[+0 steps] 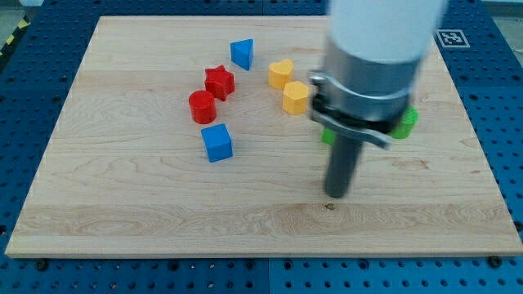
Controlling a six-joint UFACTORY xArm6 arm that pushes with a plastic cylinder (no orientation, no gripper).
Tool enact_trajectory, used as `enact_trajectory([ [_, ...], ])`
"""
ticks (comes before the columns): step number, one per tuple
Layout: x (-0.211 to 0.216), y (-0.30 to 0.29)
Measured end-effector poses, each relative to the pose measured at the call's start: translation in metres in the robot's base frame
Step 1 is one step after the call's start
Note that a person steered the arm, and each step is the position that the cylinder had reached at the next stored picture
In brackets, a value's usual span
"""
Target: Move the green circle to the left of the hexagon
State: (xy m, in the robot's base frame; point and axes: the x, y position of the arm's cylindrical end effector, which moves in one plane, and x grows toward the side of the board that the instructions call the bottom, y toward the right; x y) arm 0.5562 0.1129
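Mostly hidden behind my arm's grey collar [359,90], two green blocks peek out: a sliver [327,135] at its left, another [405,122] at its right. Which is the circle, and how it lies, I cannot tell. My tip [336,194] rests on bare wooden board [122,204] below them, holding nothing. The yellow hexagon [296,97] sits just left.
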Motion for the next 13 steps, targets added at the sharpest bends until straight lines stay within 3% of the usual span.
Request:
enact_trajectory([
  [2, -0.009, 0.168],
  [3, -0.038, 0.217],
  [4, -0.066, 0.222],
  [6, -0.066, 0.22],
  [7, -0.052, 0.188],
  [9, -0.107, 0.162],
  [10, -0.139, 0.118],
  [11, -0.139, 0.089],
  [13, -0.067, 0.076],
])
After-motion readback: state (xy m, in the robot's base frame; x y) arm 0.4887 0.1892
